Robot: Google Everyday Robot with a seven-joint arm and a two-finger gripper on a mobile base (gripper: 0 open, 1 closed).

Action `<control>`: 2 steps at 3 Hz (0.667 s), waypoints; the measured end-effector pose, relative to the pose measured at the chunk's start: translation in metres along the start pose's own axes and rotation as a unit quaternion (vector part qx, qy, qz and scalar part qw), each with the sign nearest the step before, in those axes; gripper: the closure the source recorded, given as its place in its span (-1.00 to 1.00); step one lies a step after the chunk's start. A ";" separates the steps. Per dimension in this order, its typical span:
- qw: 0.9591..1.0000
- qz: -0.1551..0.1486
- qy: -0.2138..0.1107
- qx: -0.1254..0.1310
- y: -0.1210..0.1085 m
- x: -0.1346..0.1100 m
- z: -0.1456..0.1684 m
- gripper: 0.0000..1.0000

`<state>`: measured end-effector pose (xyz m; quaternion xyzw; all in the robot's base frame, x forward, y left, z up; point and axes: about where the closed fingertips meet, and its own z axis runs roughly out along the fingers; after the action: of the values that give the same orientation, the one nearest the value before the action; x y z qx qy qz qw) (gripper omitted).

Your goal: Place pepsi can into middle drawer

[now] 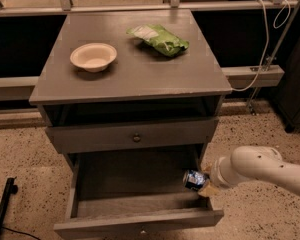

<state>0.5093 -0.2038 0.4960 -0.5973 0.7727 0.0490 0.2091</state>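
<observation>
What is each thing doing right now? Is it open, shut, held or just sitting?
pepsi can: held sideways by the hand, over the right side of the middle drawer.
hand: shut on the pepsi can, by the drawer's right wall.
middle drawer: pulled open.
top drawer: closed.
white bowl: upright on the cabinet top.
green snack bag: lying on the cabinet top.

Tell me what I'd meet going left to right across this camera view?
White bowl → green snack bag → pepsi can → gripper, holding the can over the right side of the open middle drawer.
</observation>
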 end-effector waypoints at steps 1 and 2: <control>0.999 -0.037 -0.017 -0.017 -0.012 -0.017 0.055 1.00; 0.995 -0.089 -0.022 -0.042 -0.016 -0.062 0.076 1.00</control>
<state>0.5569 -0.1278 0.4539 -0.6707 0.7089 0.0762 0.2043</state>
